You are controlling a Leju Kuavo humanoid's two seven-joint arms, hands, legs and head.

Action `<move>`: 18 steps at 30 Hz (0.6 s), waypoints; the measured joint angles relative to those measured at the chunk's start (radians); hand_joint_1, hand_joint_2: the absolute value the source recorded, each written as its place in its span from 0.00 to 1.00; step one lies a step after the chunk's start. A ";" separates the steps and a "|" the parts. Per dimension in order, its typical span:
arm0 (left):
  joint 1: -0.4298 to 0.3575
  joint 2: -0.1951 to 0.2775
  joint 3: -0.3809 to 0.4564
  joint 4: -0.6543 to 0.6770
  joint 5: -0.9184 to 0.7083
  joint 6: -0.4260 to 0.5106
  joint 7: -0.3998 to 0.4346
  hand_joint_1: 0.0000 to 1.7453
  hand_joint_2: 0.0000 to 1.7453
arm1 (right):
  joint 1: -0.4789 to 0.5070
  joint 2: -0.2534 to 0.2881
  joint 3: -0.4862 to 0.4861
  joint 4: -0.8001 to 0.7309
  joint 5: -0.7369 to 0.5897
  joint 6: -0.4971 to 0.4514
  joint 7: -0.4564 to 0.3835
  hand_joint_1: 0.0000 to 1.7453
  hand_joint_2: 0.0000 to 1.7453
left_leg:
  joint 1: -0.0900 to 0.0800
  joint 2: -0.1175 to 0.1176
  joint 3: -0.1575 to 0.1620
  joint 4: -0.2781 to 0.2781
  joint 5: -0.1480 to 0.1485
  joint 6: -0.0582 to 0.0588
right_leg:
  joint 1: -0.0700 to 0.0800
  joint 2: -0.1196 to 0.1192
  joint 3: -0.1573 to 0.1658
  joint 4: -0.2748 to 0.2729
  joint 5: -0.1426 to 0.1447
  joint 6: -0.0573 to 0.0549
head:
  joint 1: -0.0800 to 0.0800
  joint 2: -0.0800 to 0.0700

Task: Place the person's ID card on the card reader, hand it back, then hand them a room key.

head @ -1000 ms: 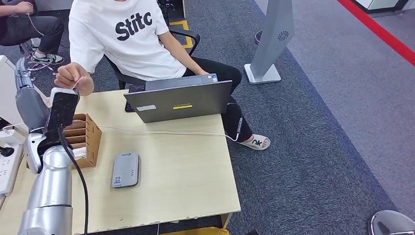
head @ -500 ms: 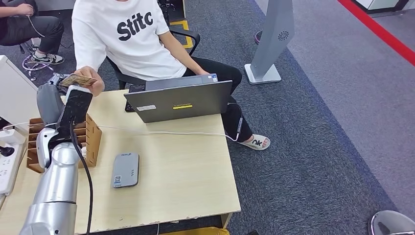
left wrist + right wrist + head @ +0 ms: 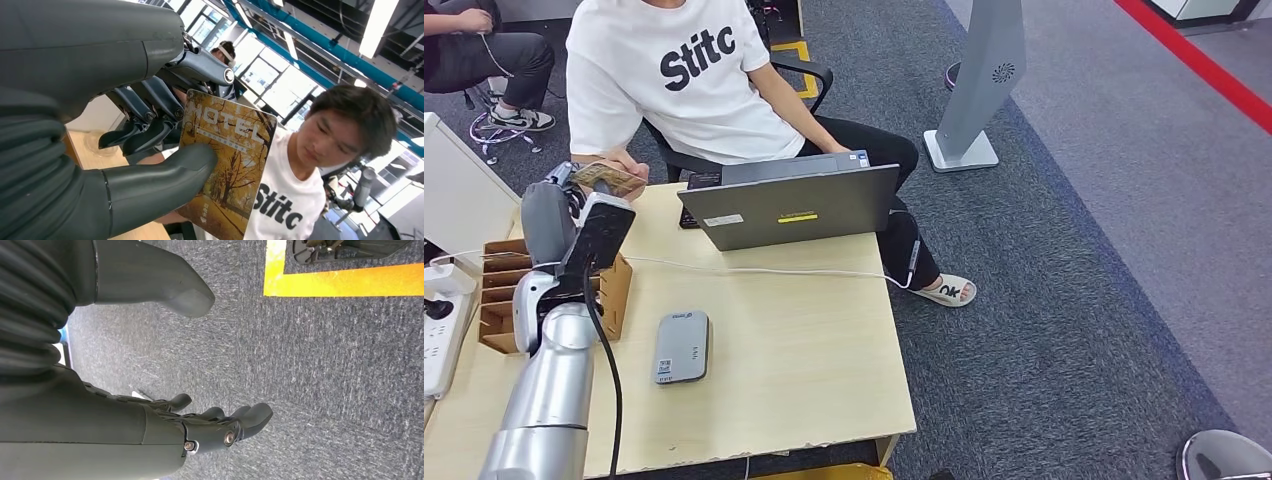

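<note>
Two hands to log. Left hand (image 3: 150, 125) is raised at the far left corner of the table (image 3: 804, 350), thumb pressed on the face of a room key card (image 3: 227, 160) and darker fingers (image 3: 145, 107) curled behind it, so the card is pinched and held up toward the seated person (image 3: 674, 80). Card face carries an autumn-tree picture and the word MOTEL. In the head view the same card (image 3: 609, 178) sits at the top of the left hand (image 3: 574, 205), and the person's hand (image 3: 629, 165) is right at the card's far edge; whether those fingers actually grip it cannot be told. Person wears a white T-shirt printed "Stitc" and sits on a black chair just beyond the table. Right hand (image 3: 200, 365) hangs over dark grey carpet (image 3: 325, 390), fingers loosely apart, thumb well clear of them, nothing in it; a yellow floor stripe (image 3: 345, 282) lies near. On the table: grey card reader (image 3: 680, 347) flat on the near-left part, nothing lying on it; a brown slotted cardboard holder (image 3: 544, 290) beside the left arm, partly hidden by it; an open grey laptop (image 3: 789, 205) at the far edge with its lid back facing the robot; a white cable (image 3: 764, 270) running across the top from the left side to the right edge. White power strip (image 3: 439, 320) at the far left margin. Grey floor stand (image 3: 979, 80) on the carpet beyond the table's right side.
</note>
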 joint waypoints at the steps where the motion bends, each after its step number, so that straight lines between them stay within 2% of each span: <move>1: 0.013 -0.002 -0.009 -0.015 -0.004 -0.002 -0.002 1.00 1.00 | 0.000 0.000 -0.002 0.000 -0.001 0.000 -0.001 0.00 1.00 | 0.000 0.000 0.000 0.000 0.000 0.000 | 0.000 0.000 0.000 0.000 0.000 0.000 | 0.000 0.000; 10: 0.170 0.004 -0.132 -0.213 -0.081 -0.023 -0.004 1.00 1.00 | 0.004 0.000 -0.025 0.001 -0.012 -0.009 -0.013 0.00 1.00 | 0.000 0.000 0.000 0.000 0.000 0.000 | 0.000 0.000 0.000 0.000 0.000 0.000 | 0.000 0.000; 18: 0.348 0.058 -0.281 -0.383 -0.143 -0.068 -0.014 1.00 1.00 | 0.013 0.000 -0.053 0.001 -0.023 -0.009 -0.031 0.00 1.00 | 0.000 0.000 0.000 0.000 -0.001 0.001 | 0.000 0.000 0.000 0.000 -0.001 0.000 | 0.000 0.000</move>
